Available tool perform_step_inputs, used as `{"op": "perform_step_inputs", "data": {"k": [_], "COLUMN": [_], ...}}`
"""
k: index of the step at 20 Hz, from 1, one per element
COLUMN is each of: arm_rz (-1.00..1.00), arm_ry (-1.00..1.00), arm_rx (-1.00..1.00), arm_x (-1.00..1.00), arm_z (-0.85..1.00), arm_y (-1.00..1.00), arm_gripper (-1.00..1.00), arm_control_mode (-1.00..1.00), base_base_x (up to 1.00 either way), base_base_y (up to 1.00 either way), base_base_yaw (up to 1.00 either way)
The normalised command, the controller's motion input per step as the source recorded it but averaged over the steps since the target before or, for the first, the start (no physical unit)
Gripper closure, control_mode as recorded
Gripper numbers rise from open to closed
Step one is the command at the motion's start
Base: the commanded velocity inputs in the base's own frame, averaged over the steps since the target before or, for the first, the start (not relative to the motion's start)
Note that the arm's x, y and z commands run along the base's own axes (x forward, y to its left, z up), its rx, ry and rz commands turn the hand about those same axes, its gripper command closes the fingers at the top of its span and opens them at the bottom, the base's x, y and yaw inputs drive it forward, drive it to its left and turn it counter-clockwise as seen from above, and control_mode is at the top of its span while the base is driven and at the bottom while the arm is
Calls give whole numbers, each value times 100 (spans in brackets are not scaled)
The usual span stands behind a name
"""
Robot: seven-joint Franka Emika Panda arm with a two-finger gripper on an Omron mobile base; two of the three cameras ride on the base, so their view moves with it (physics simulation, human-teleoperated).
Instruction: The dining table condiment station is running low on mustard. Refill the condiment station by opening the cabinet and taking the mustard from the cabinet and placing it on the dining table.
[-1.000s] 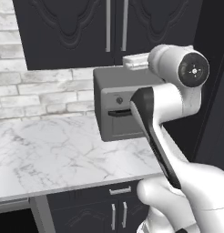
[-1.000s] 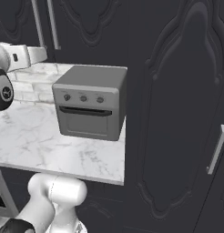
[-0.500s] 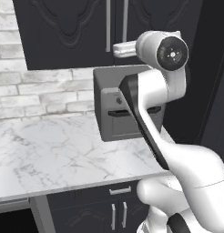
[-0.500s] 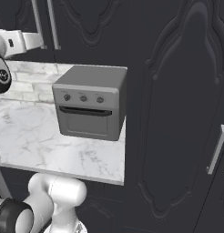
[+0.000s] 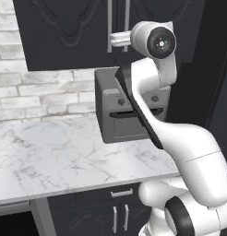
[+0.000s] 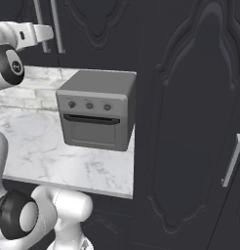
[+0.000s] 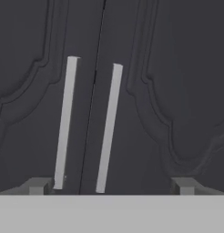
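Observation:
The cabinet (image 5: pixel 64 32) is the black upper wall unit with two ornate doors, both shut, and it also faces me in the hand view (image 7: pixel 177 91). Its two long silver bar handles (image 7: pixel 66 123) stand side by side at the door seam. My gripper (image 5: pixel 116 39) is raised in front of those handles, close to them but apart from them. It is open, with its fingertips (image 7: pixel 38 185) far apart and nothing between them. In the right base view the gripper (image 6: pixel 44 33) sits level with the handles' lower ends. The mustard is hidden and the dining table is out of view.
A grey toaster oven (image 6: pixel 95 114) stands on the marble counter (image 5: pixel 64 156) below the cabinet, partly behind my arm. A white brick wall (image 5: pixel 41 92) backs the counter. Tall dark doors with a silver handle (image 6: pixel 232 158) stand to the right. Low dark cabinets (image 5: pixel 101 216) sit under the counter.
My arm has lifted the hand up and to the left, from in front of the toaster oven to the cabinet's handles. The gripper has stayed open.

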Motion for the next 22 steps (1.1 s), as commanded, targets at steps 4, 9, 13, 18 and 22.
{"op": "perform_step_inputs", "data": {"k": [4,9,13,18,22], "arm_rz": [0,0,-2,-1,-1], "arm_ry": [-1,0,0,0,0], "arm_rx": [0,0,0,1,1], "arm_x": [36,41,32,36,40], "arm_z": [1,0,1,2,9], "arm_y": [8,7,-1,-3,0], "arm_gripper": [-100,-100,-100,-100,-100], "arm_control_mode": [-100,-100,-100,-100,-100], "base_base_x": [0,0,0,0,0], "base_base_y": [0,0,0,0,0], "base_base_yaw": [0,0,0,0,0]}}
